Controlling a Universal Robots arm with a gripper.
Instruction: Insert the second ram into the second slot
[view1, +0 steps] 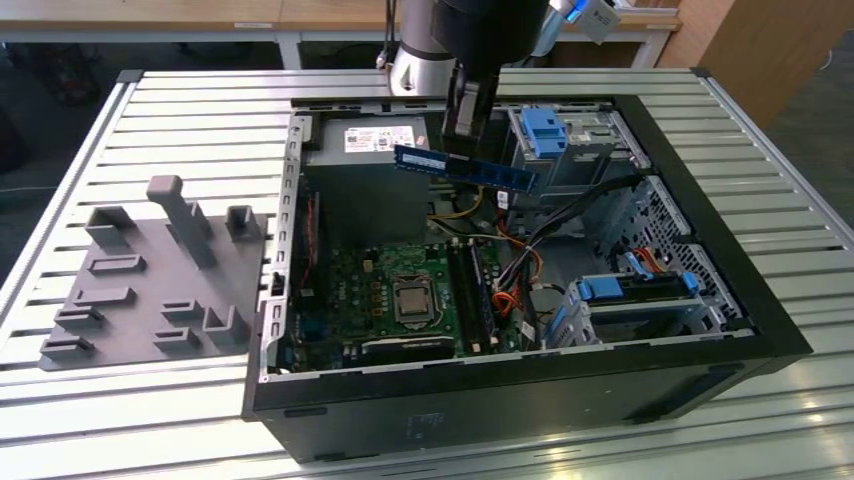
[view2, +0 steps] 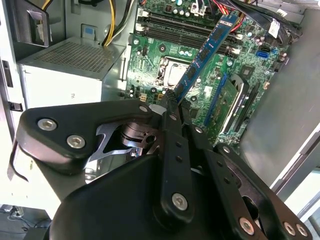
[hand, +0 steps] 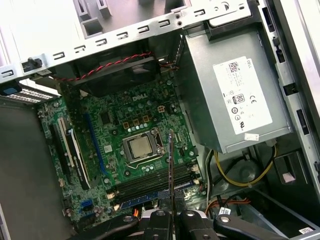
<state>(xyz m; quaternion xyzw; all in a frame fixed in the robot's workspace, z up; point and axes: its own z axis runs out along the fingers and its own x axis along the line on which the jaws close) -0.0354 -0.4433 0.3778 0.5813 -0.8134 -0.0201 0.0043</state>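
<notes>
Supporting table (view1: 200, 110): slatted metal surface; it carries the whole setup
Computer case (view1: 534, 400): black tower on its side, open side up, on the table
Fixture (view1: 147, 290): grey moulded holder with upright posts; it lies on the table beside the case, toward the exterior view's left
Power supply (view1: 367, 185): grey box with a white label, in the case's far corner; yellow and black wires leave it in the first wrist view
Motherboard (hand: 110, 130): green board on the case floor, next to the power supply
Arm (view1: 454, 40): it comes down from above the far rim of the case
Gripper (view2: 172, 102): black fingers closed together near the middle of the second ram; it hangs over the open case
Second ram (view1: 467, 167): blue stick held in the air above the case interior, one end reaching toward the exterior view's right; clear of the board
CPU socket (hand: 139, 146): square metal frame mid-board
Memory slots (hand: 155, 180): long parallel strips just beside the socket; the ram hangs edge-on above them in the first wrist view
</notes>
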